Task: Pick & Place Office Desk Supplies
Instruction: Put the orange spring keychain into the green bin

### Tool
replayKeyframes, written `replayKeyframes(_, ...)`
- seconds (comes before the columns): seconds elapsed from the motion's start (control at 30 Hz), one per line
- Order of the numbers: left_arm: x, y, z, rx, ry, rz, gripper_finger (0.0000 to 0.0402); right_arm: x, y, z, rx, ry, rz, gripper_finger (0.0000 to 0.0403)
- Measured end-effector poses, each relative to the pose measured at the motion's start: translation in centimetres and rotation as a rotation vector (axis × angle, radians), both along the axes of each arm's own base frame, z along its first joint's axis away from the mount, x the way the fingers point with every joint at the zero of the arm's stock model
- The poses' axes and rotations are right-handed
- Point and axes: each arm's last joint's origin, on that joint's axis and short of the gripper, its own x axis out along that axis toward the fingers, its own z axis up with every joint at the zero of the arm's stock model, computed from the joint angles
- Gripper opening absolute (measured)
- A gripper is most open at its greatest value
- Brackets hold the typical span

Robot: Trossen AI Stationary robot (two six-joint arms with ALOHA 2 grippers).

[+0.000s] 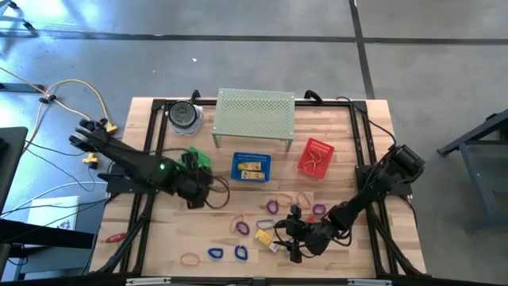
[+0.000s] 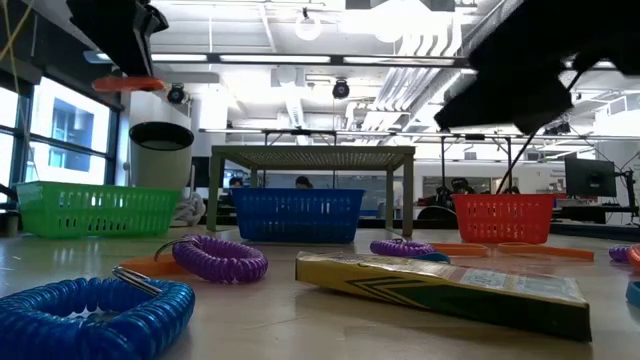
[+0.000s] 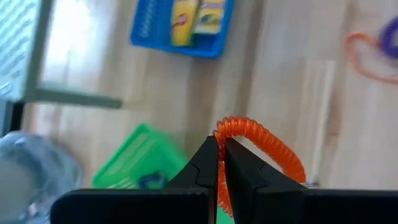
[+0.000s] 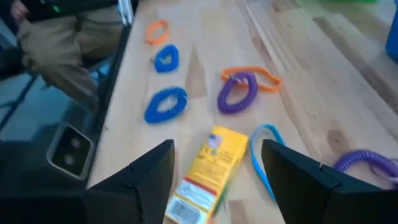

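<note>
- The right gripper [image 4: 214,171] is hovering with fingers spread, released, over a yellow rectangular cardboard box [image 4: 208,173] lying flat between them.
- Just beyond it, a purple coiled oval loop [image 4: 237,92] is overlapping a thin orange band [image 4: 264,76]; two blue coiled loops [image 4: 166,104] are lying farther off.
- The left gripper [image 3: 219,163] is clenching an orange coiled loop [image 3: 268,146] above a green plastic basket [image 3: 138,163].

The yellow box [image 4: 205,171] bears printing, but none of it is readable.
</note>
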Motion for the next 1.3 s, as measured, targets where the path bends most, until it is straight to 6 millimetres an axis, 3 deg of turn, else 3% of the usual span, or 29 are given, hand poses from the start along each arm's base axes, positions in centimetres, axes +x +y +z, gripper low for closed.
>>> replayKeyframes(0.17,-1.7,2.8,0.2,-0.023,-0.038,0.1,0.0007,0.1,0.2,-0.4,0.004,0.0,0.006,0.0231)
replayKeyframes(0.43,-4.7,7.3,-3.6,-0.166,-0.047,0.312,0.0007,0.6,-0.5,-0.4,-0.006,-0.001,-0.013,0.0231)
replayKeyframes(0.6,-6.2,9.3,-4.8,-0.209,-0.066,0.485,0.0007,0.7,-0.6,-0.4,-0.002,-0.001,-0.018,0.0231)
replayKeyframes(1.03,-6.3,10.8,-7.2,-0.244,0.009,0.655,0.0009,0.6,-0.5,-0.4,0.021,-0.002,-0.025,0.0231)
replayKeyframes(1.3,-5.9,10.9,-7.7,-0.24,0.046,0.66,0.0051,0.6,-0.5,-0.4,0.008,-0.002,-0.019,0.0231)
